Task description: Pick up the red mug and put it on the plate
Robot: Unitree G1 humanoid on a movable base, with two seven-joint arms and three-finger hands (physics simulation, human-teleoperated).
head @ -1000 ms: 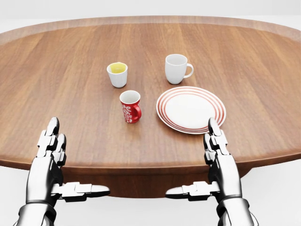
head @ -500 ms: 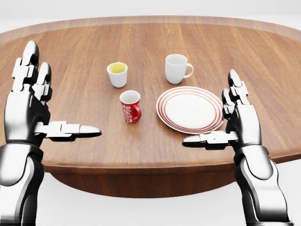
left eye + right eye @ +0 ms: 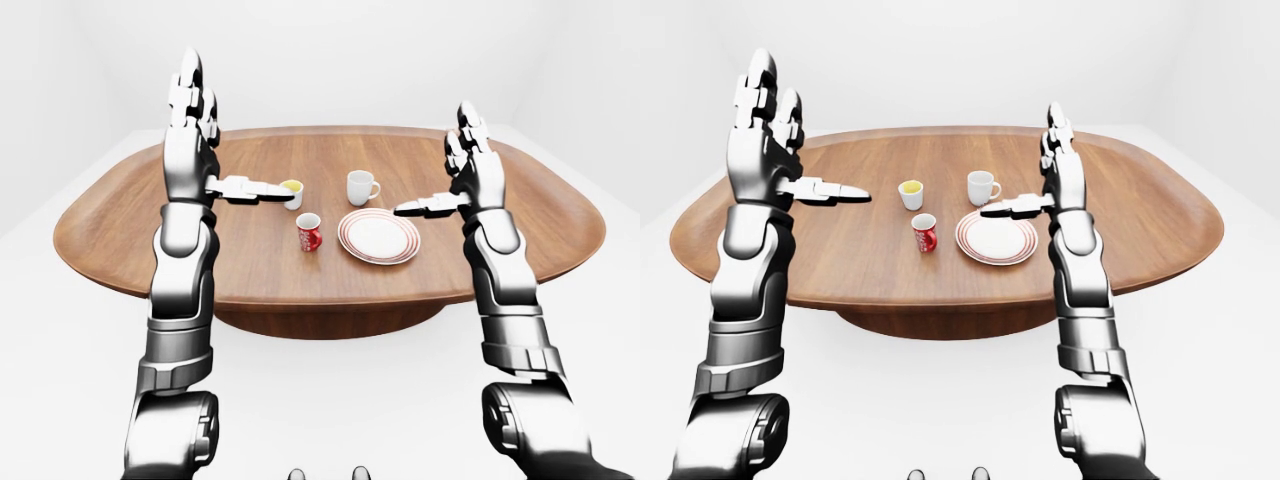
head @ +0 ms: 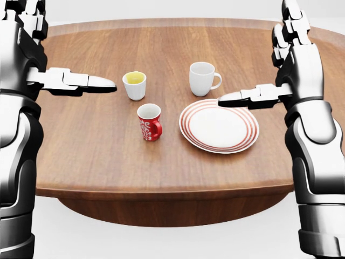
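At far left of the head view, the left robot hand (image 3: 190, 140) is raised above the wooden surface (image 4: 91, 140), fingers spread and empty. Right of it stands a small white cup (image 4: 134, 85) with yellow inside, and just below that the red mug (image 4: 149, 122), upright, handle turned toward the striped plate (image 4: 219, 125) beside it but apart. A white mug (image 4: 202, 79) sits above the plate. At right, the right robot hand (image 3: 470, 175) hovers open over the plate's edge, holding nothing. Reaching has hardly begun; next, one hand likely must descend and close around the red mug.
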